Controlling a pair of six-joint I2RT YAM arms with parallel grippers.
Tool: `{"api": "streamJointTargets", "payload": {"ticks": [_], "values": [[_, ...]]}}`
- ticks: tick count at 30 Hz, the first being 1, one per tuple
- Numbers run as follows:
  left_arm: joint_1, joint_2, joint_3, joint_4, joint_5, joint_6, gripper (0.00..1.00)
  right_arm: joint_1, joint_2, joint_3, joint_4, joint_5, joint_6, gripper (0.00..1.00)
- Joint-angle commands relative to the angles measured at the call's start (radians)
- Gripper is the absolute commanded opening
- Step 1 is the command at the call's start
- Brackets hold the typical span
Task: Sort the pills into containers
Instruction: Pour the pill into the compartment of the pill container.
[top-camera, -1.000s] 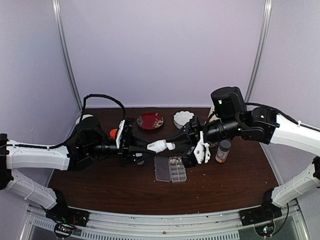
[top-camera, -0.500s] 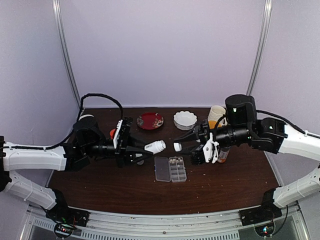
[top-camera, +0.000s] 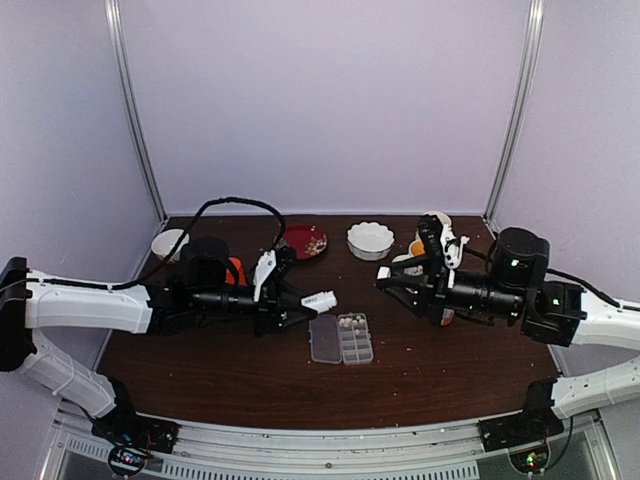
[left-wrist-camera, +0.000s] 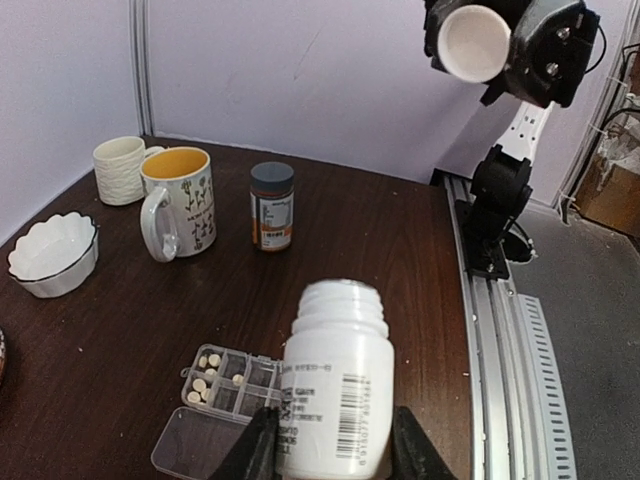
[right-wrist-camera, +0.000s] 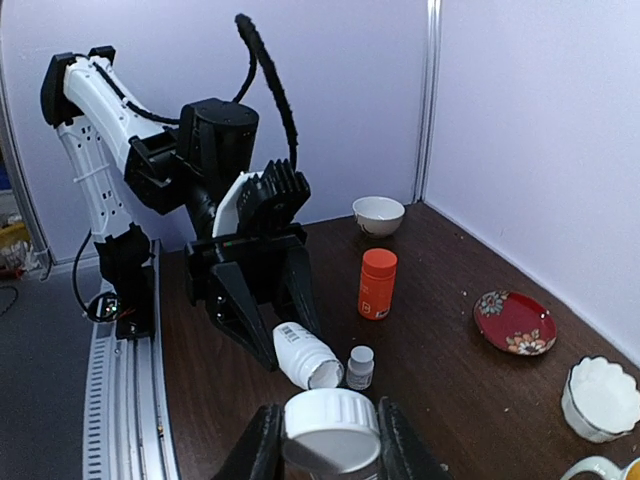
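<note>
Pills (left-wrist-camera: 205, 364): pale tablets lay in a few cells (left-wrist-camera: 258, 375) of the pill box (top-camera: 355, 340), which sat on the table (top-camera: 430, 380) between the two arms.
Box lid (top-camera: 323, 338): folded open flat on the left side of the cells.
Left gripper (top-camera: 296, 300): closed on an uncapped white bottle (top-camera: 318, 300); I could not see what was inside it.
Right gripper (right-wrist-camera: 330, 445): pinched narrow on the white cap (right-wrist-camera: 332, 428), held up and well to the right of the box.
Bottle axis: close to level, mouth pointing rightward toward the right arm.
Key relation: from the top camera the mouth hung just behind the open lid, on the side away from the arm bases; the cells lay slightly nearer the bases and to the right of it.
Nearer arm: the left, by my reading.
Next move, my judgement: the mouth needed to come over an unfilled cell before tipping down, and gently, since loose tablets would scatter across the table.
</note>
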Motion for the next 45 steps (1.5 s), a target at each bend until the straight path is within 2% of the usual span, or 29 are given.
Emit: {"api": "streamJointTargets", "payload": {"ticks": [1, 8, 11, 17, 22, 31, 38, 45], "values": [[-0.009, 0.079, 0.001, 0.084, -0.054, 0.011, 0.00, -0.005, 0.002, -0.031, -0.062, 0.084, 0.284, 0.00], [-0.020, 0.220, 0.016, 0.123, -0.122, 0.019, 0.00, -0.007, 0.079, -0.130, 0.004, 0.077, 0.497, 0.00], [-0.022, 0.270, 0.034, 0.121, -0.138, 0.021, 0.00, -0.011, 0.102, -0.165, 0.023, 0.135, 0.561, 0.00], [-0.033, 0.354, 0.112, 0.050, -0.151, 0.038, 0.00, -0.043, 0.128, -0.207, -0.019, 0.240, 0.663, 0.00], [-0.051, 0.412, 0.183, -0.043, -0.183, 0.088, 0.00, -0.076, 0.194, -0.200, -0.044, 0.208, 0.725, 0.00], [-0.063, 0.510, 0.267, -0.089, -0.181, 0.130, 0.00, -0.090, 0.251, -0.198, 0.023, 0.177, 0.790, 0.00], [-0.078, 0.563, 0.365, -0.203, -0.206, 0.143, 0.00, -0.102, 0.214, -0.215, -0.002, 0.210, 0.801, 0.00], [-0.083, 0.590, 0.409, -0.249, -0.264, 0.162, 0.00, -0.111, 0.163, -0.240, -0.008, 0.234, 0.811, 0.00]]}}
